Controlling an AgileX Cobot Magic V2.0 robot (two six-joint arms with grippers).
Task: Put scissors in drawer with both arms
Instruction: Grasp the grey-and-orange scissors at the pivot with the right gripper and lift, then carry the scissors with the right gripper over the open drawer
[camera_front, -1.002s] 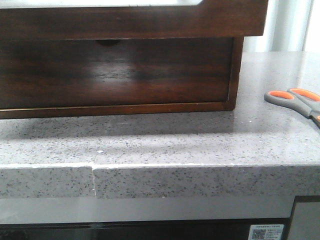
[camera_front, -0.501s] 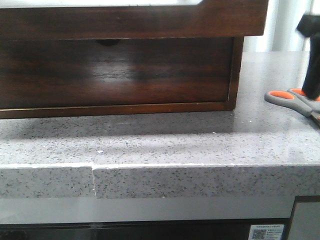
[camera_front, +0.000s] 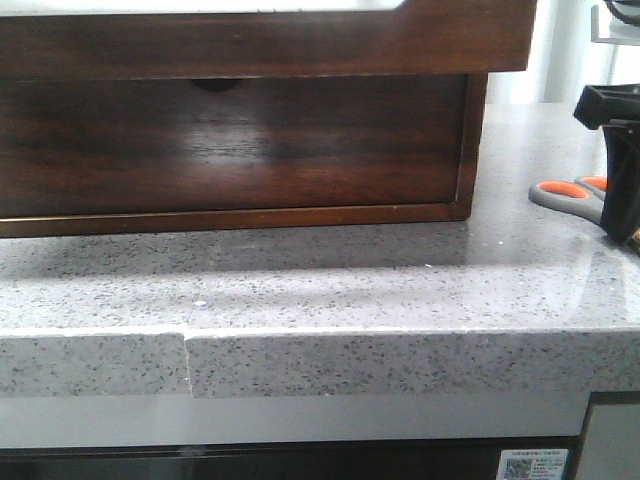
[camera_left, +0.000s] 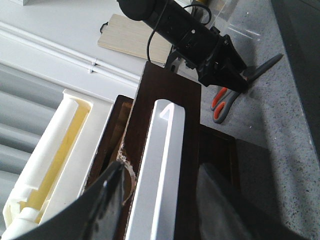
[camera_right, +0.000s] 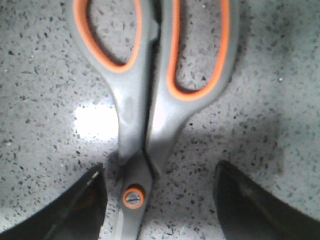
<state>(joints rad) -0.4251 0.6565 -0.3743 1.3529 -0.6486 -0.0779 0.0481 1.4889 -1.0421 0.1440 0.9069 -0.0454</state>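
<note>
The scissors (camera_front: 566, 191), grey handles lined in orange, lie flat on the speckled counter at the far right. In the right wrist view the scissors (camera_right: 150, 100) run up from between my fingers. My right gripper (camera_right: 160, 200) is open, one finger on each side of the orange pivot screw (camera_right: 134, 197), touching nothing. The drawer (camera_front: 260, 45) is the wide dark brown front at the top, standing forward of the one below. My left gripper (camera_left: 160, 205) is open, its fingers either side of the drawer's (camera_left: 170, 95) top edge with the pale cutout (camera_left: 162, 150).
Below is a like drawer with a small finger notch (camera_front: 213, 85). The counter's front edge (camera_front: 320, 360) runs across the front view. A white foam tray (camera_left: 50, 165) sits behind the cabinet, and a pale wooden board (camera_left: 132, 37) lies beyond it.
My right gripper has come into the front view from the right and dropped down over the scissors. The scissors and the drawers have not moved.
</note>
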